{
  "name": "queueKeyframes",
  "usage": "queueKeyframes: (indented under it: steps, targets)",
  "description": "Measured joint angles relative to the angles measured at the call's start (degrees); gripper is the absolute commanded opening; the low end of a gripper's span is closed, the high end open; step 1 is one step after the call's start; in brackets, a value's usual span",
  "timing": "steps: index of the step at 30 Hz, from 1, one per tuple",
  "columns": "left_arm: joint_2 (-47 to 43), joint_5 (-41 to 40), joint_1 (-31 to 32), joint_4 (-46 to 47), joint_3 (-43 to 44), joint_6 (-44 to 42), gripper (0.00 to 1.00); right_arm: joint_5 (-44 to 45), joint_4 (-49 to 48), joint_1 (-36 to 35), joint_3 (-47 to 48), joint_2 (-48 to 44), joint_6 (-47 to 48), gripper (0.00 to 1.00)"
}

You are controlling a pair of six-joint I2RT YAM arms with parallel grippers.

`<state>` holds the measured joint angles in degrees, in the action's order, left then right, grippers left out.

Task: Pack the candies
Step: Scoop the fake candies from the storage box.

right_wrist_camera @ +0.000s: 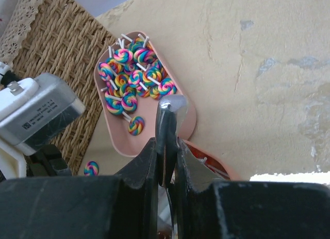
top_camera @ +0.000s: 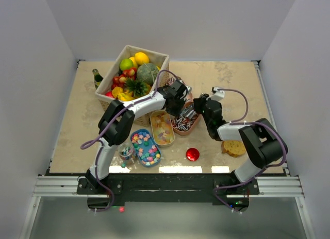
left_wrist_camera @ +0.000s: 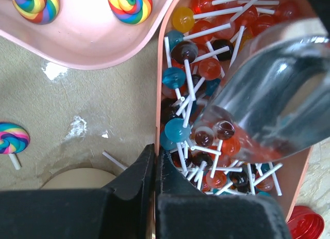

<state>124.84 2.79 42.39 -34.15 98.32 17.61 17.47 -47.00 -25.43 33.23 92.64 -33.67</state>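
The left pincer (left_wrist_camera: 155,155) is clamped shut on the rim of the lollipop tray (left_wrist_camera: 158,84). The right pincer (right_wrist_camera: 167,143) grips a scoop over that tray. The candies (top_camera: 146,146) lie in trays mid-desk (top_camera: 232,79), left of a red lid (top_camera: 192,154).

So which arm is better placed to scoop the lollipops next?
Right. The right tool is shut on the scoop, already down in the lollipop tray; the left tool seems clamped on that tray's rim, steadying it.
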Motion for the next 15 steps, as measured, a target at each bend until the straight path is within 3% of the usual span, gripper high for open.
queueKeyframes:
  steps: [15]
  targets:
    - [-0.13,-1.27,0.00,-0.20,0.04,0.42,0.00,-6.86,-5.16,0.04,-1.46,5.97,-11.96,0.00]
